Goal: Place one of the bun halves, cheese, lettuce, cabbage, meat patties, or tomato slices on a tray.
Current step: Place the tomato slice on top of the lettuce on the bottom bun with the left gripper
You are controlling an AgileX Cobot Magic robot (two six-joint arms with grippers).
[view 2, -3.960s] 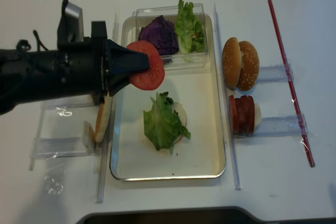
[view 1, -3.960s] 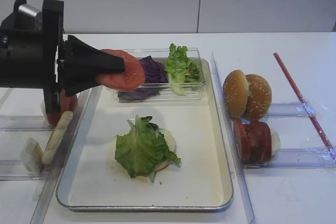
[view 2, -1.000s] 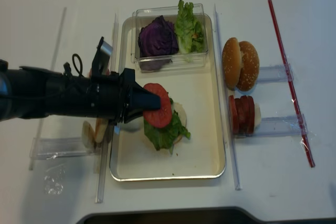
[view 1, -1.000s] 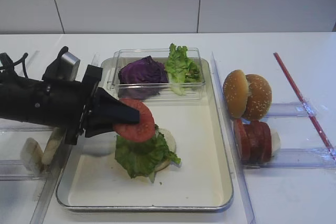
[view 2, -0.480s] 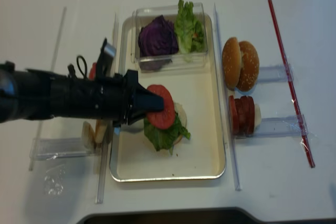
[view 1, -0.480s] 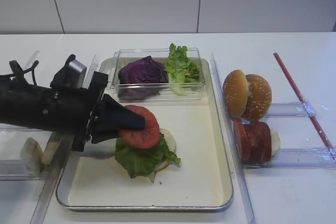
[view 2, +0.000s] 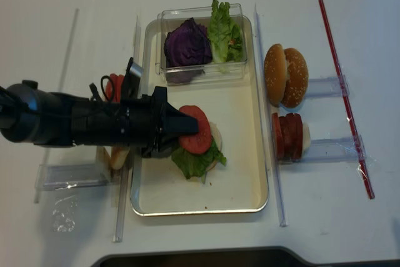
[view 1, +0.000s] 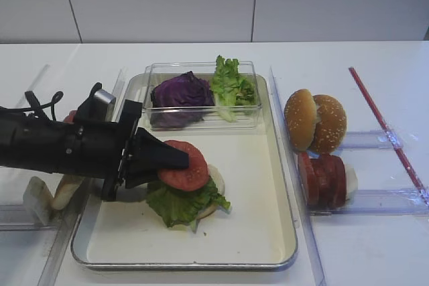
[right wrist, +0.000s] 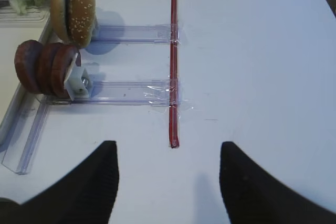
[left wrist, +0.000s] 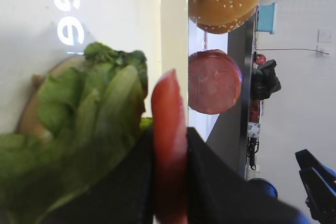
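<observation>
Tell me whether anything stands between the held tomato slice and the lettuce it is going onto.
Nothing visible does. The left tool is shut on the tomato slice, which hangs tilted right above the lettuce on the bun half in the tray; whether it touches the leaf is unclear.

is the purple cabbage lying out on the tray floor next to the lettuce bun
No, the cabbage sits inside the clear plastic box at the tray's far end.

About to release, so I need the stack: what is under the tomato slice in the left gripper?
Under the tomato slice, gripped by the left gripper, lies a lettuce leaf on a pale bun half on the tray. The leaf hides most of the bun.
</observation>
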